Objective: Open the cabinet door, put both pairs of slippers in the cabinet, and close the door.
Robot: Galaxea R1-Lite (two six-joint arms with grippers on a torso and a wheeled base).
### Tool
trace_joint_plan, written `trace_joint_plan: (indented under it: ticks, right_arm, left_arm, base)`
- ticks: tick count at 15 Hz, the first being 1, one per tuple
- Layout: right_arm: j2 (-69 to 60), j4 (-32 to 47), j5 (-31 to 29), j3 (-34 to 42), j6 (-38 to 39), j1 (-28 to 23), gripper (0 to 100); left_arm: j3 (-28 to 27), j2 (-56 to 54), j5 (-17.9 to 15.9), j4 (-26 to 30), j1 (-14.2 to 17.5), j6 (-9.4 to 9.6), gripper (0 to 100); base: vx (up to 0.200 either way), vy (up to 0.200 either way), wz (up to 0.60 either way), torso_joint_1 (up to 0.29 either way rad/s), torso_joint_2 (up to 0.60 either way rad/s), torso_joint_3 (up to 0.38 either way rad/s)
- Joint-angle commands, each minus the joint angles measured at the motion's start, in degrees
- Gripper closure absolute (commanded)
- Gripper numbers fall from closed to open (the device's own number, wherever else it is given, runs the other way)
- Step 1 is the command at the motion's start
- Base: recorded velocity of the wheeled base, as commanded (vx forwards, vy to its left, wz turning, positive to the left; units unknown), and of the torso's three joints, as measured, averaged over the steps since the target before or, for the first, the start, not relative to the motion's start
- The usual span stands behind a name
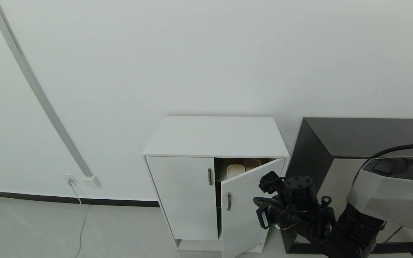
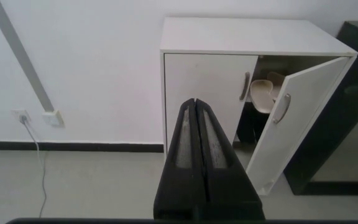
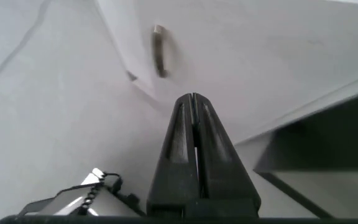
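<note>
Behind half-open right door, pale slippers mostly hidden inside cabinet, left gripper and right gripper pinched closed

The cabinet stood against the wall, its right door swung partway out. Slippers sat inside, in the upper compartment behind that door. A low unit stood just beside the cabinet's right side. A wall socket lay well to its left.
</note>
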Motion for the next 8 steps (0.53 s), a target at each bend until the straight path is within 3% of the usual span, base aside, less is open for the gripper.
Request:
trace_joint_plan:
  ticks: [1,2,8]
  right_arm:
    - [0.8,-0.5,0.4,1.2,-0.1,0.1,100]
    - [0.9,-0.7,0.4,1.3,-0.1,0.1,100]
    - [2.5,-0.8,0.5,1.5,-0.2,0.2,100]
  left_arm:
    - [0.0,0.0,0.0,0.0,0.0,-0.04,100]
    - [0.0,0.0,0.0,0.0,0.0,-0.04,100]
    - [0.0,0.0,-0.1,0.0,0.0,0.05,100]
  base:
    - [0.000,0.000,0.00,0.000,0.00,0.000]
    - [0.000,0.000,0.00,0.000,0.00,0.000]
    - [0.200,0.000,0.00,-0.002,0.00,0.004]
